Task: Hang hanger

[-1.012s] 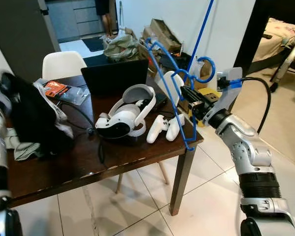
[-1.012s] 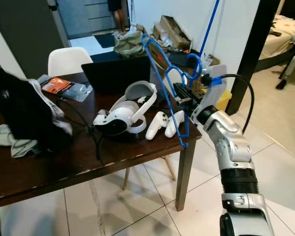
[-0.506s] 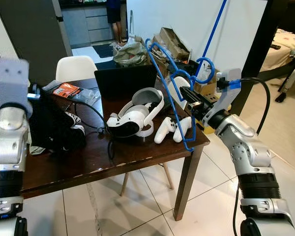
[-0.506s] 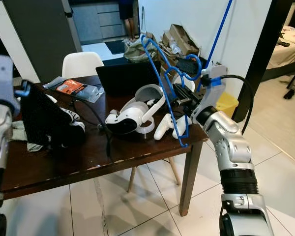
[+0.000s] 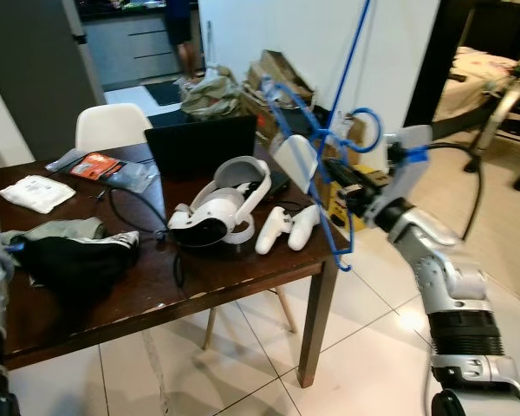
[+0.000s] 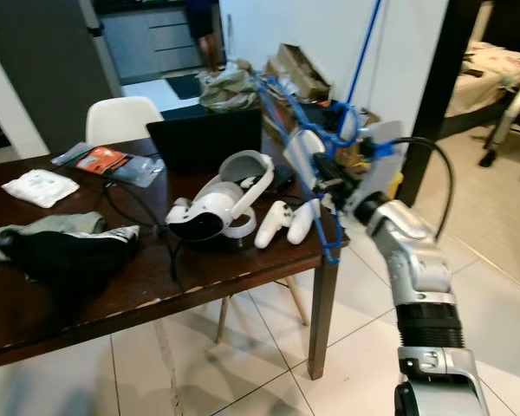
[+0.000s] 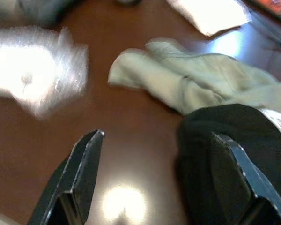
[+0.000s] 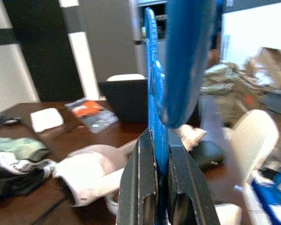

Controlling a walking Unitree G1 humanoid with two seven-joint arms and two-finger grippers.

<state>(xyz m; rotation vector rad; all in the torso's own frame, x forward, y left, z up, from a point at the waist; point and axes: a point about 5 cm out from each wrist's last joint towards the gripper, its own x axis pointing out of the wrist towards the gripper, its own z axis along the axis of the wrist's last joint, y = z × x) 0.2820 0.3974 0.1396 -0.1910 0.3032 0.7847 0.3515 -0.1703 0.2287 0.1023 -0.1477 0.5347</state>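
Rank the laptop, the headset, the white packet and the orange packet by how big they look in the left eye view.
1. Laptop
2. Headset, close behind; it sits nearer the camera, so true size is unsure
3. Orange packet
4. White packet, looks clearly smaller than the orange packet

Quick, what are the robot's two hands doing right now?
Left hand: open, empty, over the black cloth on the brown wooden table.
Right hand: closed on the blue wire hanger.

On the table [image 5: 243, 277], the headset [image 5: 215, 208] lies before the laptop [image 5: 199, 143] (controllers [image 5: 286, 230] just right).
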